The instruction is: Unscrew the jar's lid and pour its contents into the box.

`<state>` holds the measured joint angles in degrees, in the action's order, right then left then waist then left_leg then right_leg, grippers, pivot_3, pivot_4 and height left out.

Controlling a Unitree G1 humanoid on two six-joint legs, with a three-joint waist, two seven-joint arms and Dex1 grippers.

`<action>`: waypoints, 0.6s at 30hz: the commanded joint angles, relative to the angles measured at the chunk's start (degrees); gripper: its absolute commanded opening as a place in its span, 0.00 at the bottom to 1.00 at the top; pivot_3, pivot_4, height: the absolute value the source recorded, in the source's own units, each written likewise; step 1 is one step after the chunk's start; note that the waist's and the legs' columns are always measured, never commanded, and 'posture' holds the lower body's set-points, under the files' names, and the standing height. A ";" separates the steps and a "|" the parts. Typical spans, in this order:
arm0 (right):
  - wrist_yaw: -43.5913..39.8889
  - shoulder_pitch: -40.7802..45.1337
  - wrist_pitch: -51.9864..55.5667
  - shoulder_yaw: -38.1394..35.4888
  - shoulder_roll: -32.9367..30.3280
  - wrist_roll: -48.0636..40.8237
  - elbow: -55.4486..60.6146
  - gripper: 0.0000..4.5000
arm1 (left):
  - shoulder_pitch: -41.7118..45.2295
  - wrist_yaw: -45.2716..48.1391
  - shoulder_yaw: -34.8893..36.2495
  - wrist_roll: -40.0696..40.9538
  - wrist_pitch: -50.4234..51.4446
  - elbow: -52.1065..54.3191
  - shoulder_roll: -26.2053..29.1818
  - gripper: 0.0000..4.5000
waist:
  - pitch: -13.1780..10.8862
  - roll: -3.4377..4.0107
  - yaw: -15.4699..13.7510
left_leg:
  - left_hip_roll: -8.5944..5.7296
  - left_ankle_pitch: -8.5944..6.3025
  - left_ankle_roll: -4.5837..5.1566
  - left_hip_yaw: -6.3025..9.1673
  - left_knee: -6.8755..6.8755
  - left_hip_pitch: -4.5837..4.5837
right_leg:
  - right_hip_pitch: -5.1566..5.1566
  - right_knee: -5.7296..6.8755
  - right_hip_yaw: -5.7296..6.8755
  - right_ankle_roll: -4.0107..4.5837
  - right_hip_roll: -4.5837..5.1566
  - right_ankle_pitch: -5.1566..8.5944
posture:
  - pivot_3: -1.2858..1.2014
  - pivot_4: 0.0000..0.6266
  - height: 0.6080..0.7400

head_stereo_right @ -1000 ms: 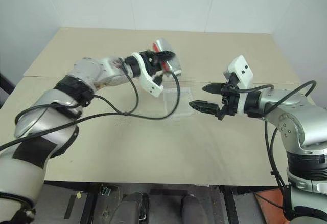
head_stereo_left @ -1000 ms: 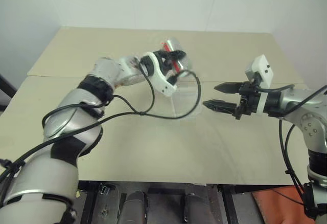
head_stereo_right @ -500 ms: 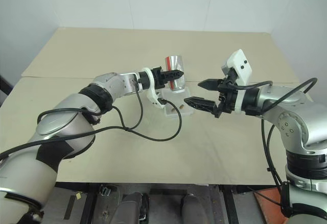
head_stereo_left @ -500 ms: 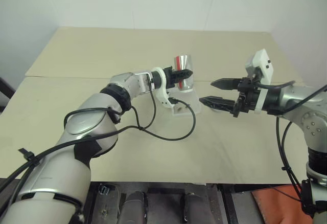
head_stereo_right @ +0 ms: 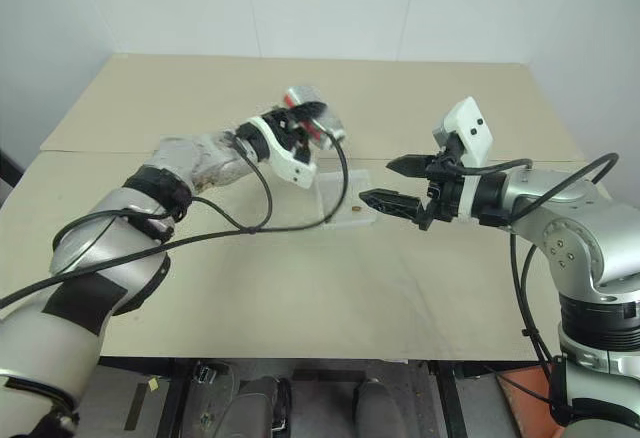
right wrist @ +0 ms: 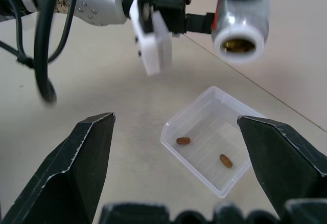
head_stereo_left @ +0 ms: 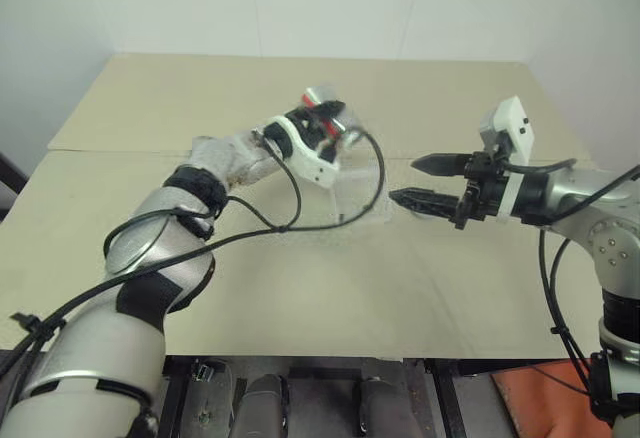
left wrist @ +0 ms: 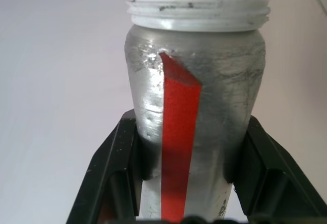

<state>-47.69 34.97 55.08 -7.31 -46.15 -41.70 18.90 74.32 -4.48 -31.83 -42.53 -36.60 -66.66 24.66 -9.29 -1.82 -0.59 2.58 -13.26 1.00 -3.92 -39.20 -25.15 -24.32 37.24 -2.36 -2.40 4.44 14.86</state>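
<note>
Over toward the table's (head_stereo_right: 250, 288) right edge, the right gripper (head_stereo_right: 385, 181) hangs above the surface with its two black fingers spread wide and nothing between them, aimed at the box (right wrist: 209, 139). That clear box sits around the middle of the table with two little brown bits of the contents (right wrist: 183, 140) lying in it. Just past it, lifted off the table, the left gripper (head_stereo_right: 300, 123) is clamped on the lidless jar (left wrist: 196, 106), which is tipped over with its open mouth above the box's far side.

1 open jar (left wrist: 196, 106), 1 clear box (right wrist: 171, 129), 2 brown bits (right wrist: 183, 140), 2 grippers (head_stereo_right: 385, 183)
</note>
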 commanded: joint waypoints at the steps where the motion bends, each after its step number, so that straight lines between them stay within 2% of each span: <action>1: -1.91 0.45 -3.25 -0.24 -0.82 0.72 -0.09 0.99 | -3.42 13.57 10.75 16.50 1.10 5.56 -0.56 0.43 | 0.00 0.00 -0.06 | 0.01 0.00 0.00 0.01 -0.03 0.00 | 0.03 0.01 0.03 0.00 0.00 0.00 | 0.52 0.24 1.00; 4: -3.04 0.79 -5.23 0.79 -0.58 1.88 -0.69 0.99 | -10.78 26.36 20.60 32.57 13.10 14.95 -3.30 0.43 | 0.01 0.02 -0.28 | 0.01 0.00 0.01 0.03 -0.13 0.00 | 0.11 0.32 0.09 0.00 0.01 0.00 | 0.52 0.24 1.00; 6: -3.44 0.94 -6.45 1.46 -0.50 2.72 -0.76 0.99 | -15.37 28.67 25.34 38.68 21.74 21.34 -4.42 0.43 | 0.01 0.02 -0.06 | 0.06 -0.03 0.05 0.05 -0.39 -0.04 | 0.13 0.42 0.10 0.00 0.00 0.00 | 0.52 0.24 1.00; 12: -5.76 -0.79 -10.90 4.01 -2.18 6.89 0.15 0.99 | -24.27 27.46 32.09 46.64 41.30 37.30 -7.56 0.43 | 0.01 0.02 0.37 | 0.08 -0.05 0.09 0.14 -0.63 -0.06 | 0.13 0.69 0.08 -0.01 -0.05 0.00 | 0.52 0.24 1.00; 18: -6.61 -1.49 -12.34 4.28 -2.45 8.29 0.22 0.99 | -30.07 24.86 36.17 50.51 47.13 42.49 -10.69 0.43 | 0.02 0.02 0.08 | 0.03 -0.05 0.09 0.22 -0.69 -0.01 | 0.16 0.69 0.07 -0.02 -0.03 0.00 | 0.52 0.24 1.00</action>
<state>-53.87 33.21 44.39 -2.00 -47.68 -33.78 17.52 44.80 21.31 2.80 6.34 10.02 -26.72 14.42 -9.27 -1.80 -0.51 2.61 -13.31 1.08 -3.69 -39.88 -25.15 -24.16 37.93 -2.29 -2.42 4.41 14.86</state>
